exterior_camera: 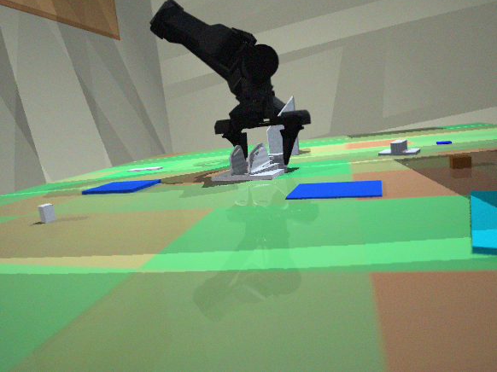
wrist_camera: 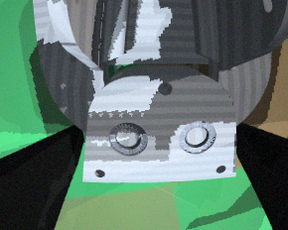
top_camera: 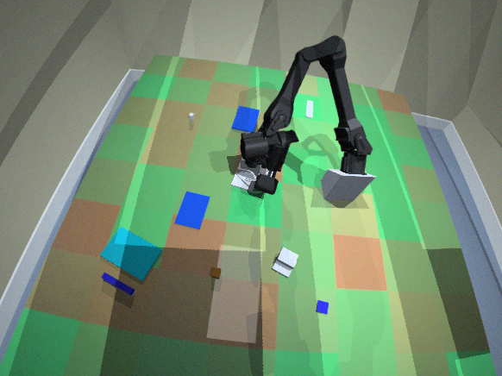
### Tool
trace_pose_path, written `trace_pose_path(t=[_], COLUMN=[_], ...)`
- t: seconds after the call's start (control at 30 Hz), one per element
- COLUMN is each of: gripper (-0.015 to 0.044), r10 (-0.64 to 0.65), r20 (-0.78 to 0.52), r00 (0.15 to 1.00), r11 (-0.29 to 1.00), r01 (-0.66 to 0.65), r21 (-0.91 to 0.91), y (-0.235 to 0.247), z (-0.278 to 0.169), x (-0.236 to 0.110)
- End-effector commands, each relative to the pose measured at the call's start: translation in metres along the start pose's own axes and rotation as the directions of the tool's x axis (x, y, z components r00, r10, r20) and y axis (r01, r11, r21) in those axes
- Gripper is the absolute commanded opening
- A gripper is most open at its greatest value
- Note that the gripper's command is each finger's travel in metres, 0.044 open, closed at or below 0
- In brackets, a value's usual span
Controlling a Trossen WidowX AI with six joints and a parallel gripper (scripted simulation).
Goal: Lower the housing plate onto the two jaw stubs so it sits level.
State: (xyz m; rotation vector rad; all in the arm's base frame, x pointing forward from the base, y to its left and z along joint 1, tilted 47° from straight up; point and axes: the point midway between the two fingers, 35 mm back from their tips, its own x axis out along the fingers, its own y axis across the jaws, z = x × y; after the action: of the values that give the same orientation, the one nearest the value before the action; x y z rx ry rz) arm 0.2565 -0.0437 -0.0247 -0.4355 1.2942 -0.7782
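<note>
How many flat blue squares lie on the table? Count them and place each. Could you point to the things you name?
2. One [top_camera: 246, 119] [exterior_camera: 121, 186] lies beside the arm's forearm, the other [top_camera: 192, 209] [exterior_camera: 335, 189] nearer the teal block [top_camera: 131, 253] [exterior_camera: 483, 222]. The arm may hide more.

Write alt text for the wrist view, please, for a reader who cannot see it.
A pale plate with two ringed round studs fills the centre, between the dark fingers of the open tool, with grey curved parts behind it.
</note>
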Motion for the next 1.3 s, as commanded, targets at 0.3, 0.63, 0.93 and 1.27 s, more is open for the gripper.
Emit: trace_pose_path(t=[0.3,0.63,0.93,1.27], gripper=[0.044,0.044,0.044,0.044], r10=[0.0,0.006,0.017,0.007], r20=[0.0,-0.005,-0.002,-0.007], r00=[1.0,1.0,1.0,1.0], r11=[1.0,1.0,1.0,1.0], r01=[0.0,-0.006,-0.017,-0.007], r21=[0.0,-0.003,-0.009,-0.006], y=[0.0,0.001,-0.001,-0.011], z=[0.0,0.0,-0.022,-0.048], x=[0.0,-0.074,-0.099,-0.126])
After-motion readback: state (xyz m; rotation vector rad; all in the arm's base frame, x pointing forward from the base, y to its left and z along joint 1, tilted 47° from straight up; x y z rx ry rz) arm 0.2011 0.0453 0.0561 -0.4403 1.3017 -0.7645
